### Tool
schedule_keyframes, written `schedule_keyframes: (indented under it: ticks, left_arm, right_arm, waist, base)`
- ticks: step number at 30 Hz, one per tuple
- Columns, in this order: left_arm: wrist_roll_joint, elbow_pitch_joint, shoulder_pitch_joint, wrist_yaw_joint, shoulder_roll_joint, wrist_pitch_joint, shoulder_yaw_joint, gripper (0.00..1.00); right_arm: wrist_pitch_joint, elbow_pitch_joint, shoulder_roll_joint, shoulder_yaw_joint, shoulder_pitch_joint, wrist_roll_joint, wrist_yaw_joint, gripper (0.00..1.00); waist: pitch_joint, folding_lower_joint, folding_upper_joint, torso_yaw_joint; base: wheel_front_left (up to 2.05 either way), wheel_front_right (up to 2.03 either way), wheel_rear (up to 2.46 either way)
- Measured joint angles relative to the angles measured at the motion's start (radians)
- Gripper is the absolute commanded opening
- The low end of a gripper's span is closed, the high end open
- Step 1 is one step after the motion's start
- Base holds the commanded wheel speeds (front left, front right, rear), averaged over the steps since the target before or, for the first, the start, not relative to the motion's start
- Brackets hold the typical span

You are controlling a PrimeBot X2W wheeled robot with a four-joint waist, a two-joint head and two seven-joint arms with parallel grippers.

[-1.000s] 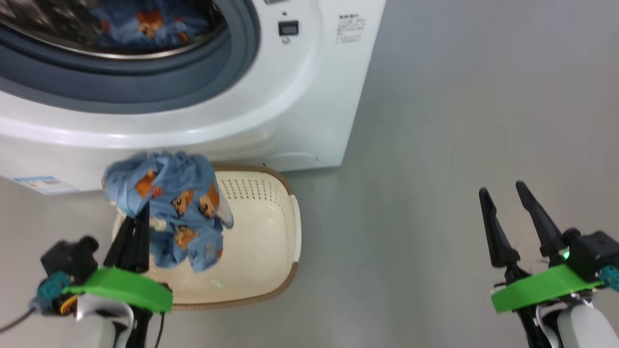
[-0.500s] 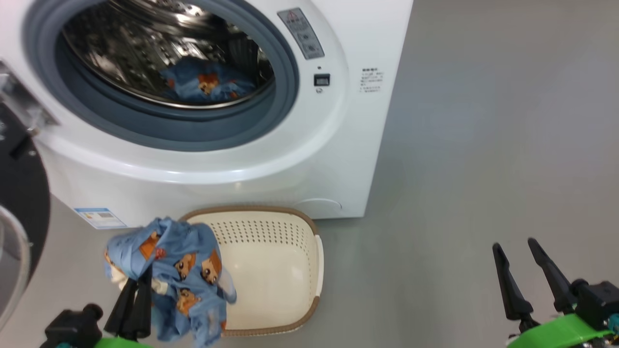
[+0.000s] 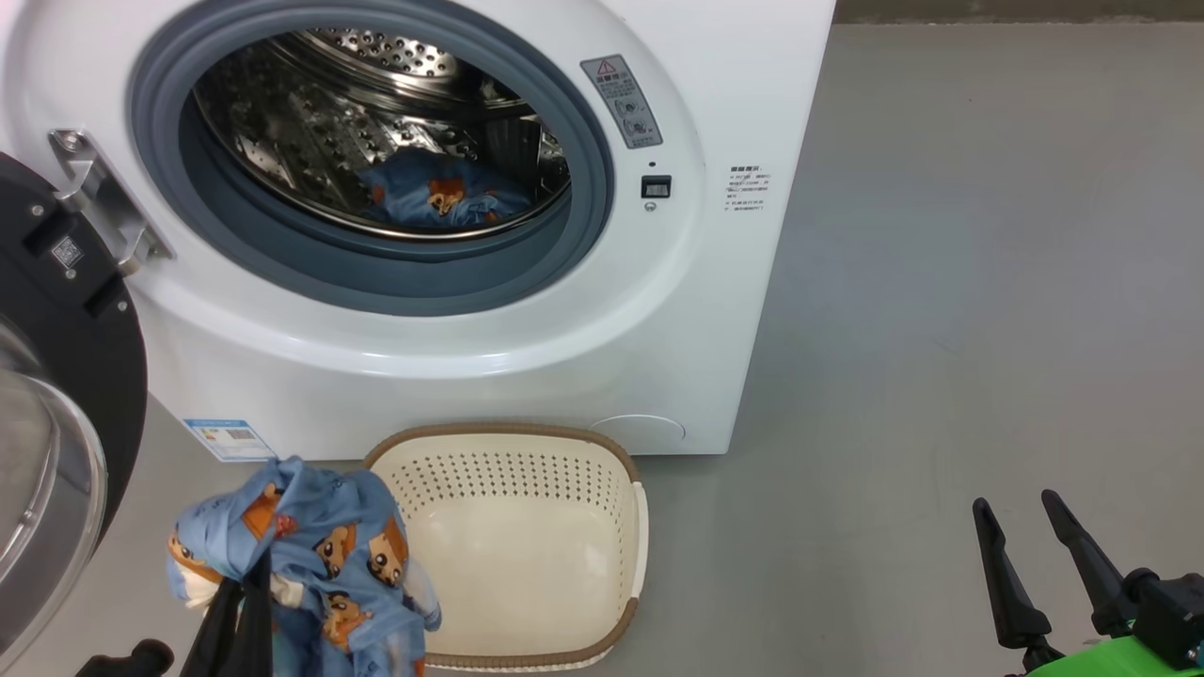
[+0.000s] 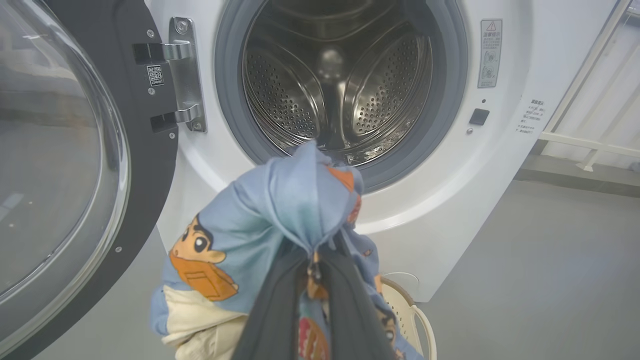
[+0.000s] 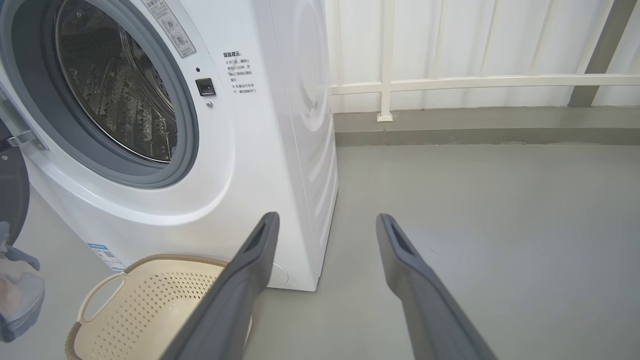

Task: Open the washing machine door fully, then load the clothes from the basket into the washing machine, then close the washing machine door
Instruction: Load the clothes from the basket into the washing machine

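Light-blue cloth printed with orange-brown cartoon faces hung bunched from the left gripper [image 4: 315,255], whose jaws were pinched tight on a fold of this garment [image 3: 310,555]. The bundle hung in the air just beside the left end of the basket [image 3: 527,440], over the grey floor [image 3: 941,282] and lower than the opening of the washing machine [image 3: 451,376]. In the left wrist view its top lined up with the lower lip of the grey gasket [image 4: 452,100], outside the opening, and a cream patch of the cloth showed at its lower left.

The door [image 3: 108,357] stood swung wide on the machine's left side, its black rim and clear bowl window turned away from the opening and its steel hinge [image 3: 103,202] exposed. Inside the steel drum [image 3: 310,141] lay another garment [image 3: 442,193] of the same print, low and toward the front. The basket sat on the floor close before the machine's base, beneath the opening, its cream perforated inside showing. Its brown rim lay near the round filter cover [image 3: 640,428], with the blue energy label [image 3: 229,439] off to its left.

The right gripper [image 3: 1014,500] hovered well apart to the right above the floor, jaws spread wide with the floor showing between them. In the right wrist view a white railing [image 5: 475,82] ran along a pale wall beyond the machine.
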Motion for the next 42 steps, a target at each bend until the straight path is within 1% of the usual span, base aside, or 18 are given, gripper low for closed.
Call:
schedule_keyframes:
  ticks: [8, 12, 18, 24, 28, 29, 32, 38, 42]
  left_arm:
    - [0.007, -0.01, -0.006, 0.0, -0.016, 0.0, 0.006, 0.0]
    - [0.001, -0.004, -0.055, 0.0, -0.018, 0.0, 0.006, 0.0]
    - [-0.023, 0.022, -0.255, 0.0, -0.008, 0.0, 0.025, 0.0]
    - [-0.032, 0.081, -0.466, 0.0, 0.039, 0.0, 0.055, 0.0]
    - [-0.038, 0.164, -0.607, 0.0, 0.079, 0.0, 0.064, 0.0]
    - [-0.038, 0.164, -0.607, 0.0, 0.079, 0.0, 0.064, 0.0]
    - [-0.038, 0.249, -0.711, 0.0, 0.116, 0.0, 0.056, 0.0]
    - [-0.038, 0.462, -0.904, 0.0, 0.169, -0.001, 0.012, 0.0]
    - [-0.043, 0.611, -1.016, 0.0, 0.185, -0.001, -0.035, 0.0]
  right_arm:
    - [0.0, -0.009, 0.001, -0.002, -0.002, 0.0, 0.0, 1.0]
    - [0.0, -0.011, 0.003, -0.001, -0.006, 0.0, 0.0, 1.0]
    - [0.0, -0.014, 0.021, 0.01, -0.08, 0.0, 0.0, 1.0]
    - [0.0, -0.013, 0.038, 0.021, -0.151, 0.0, 0.0, 1.0]
    - [0.0, -0.013, 0.054, 0.037, -0.194, 0.0, 0.0, 1.0]
    - [0.0, -0.013, 0.054, 0.037, -0.194, 0.0, 0.0, 1.0]
    - [0.0, -0.012, 0.064, 0.04, -0.217, 0.0, 0.0, 1.0]
    - [0.0, -0.013, 0.086, 0.056, -0.258, 0.006, 0.0, 1.0]
    - [0.0, -0.011, 0.098, 0.076, -0.271, 0.006, 0.0, 1.0]
  waist:
    - [0.029, 0.0, 0.0, -0.001]
    - [0.057, 0.0, -0.0001, -0.007]
    - [0.128, 0.0, 0.0, -0.027]
    - [0.202, 0.0, 0.0, -0.064]
    - [0.253, 0.0, 0.0, -0.1]
    - [0.253, 0.0, 0.0, -0.1]
    - [0.291, 0.0, 0.0, -0.131]
    - [0.362, 0.0, 0.0, -0.199]
    - [0.402, 0.0, 0.0, -0.24]
  base:
    - [0.0, 0.0, 0.0]
    - [0.0, 0.0, 0.0]
    - [0.0, 0.0, 0.0]
    - [0.0, 0.0, 0.0]
    - [0.0, 0.0, 0.0]
    - [0.0, 0.0, 0.0]
    - [0.0, 0.0, 0.0]
    - [0.0, 0.0, 0.0]
    - [0.0, 0.0, 0.0]
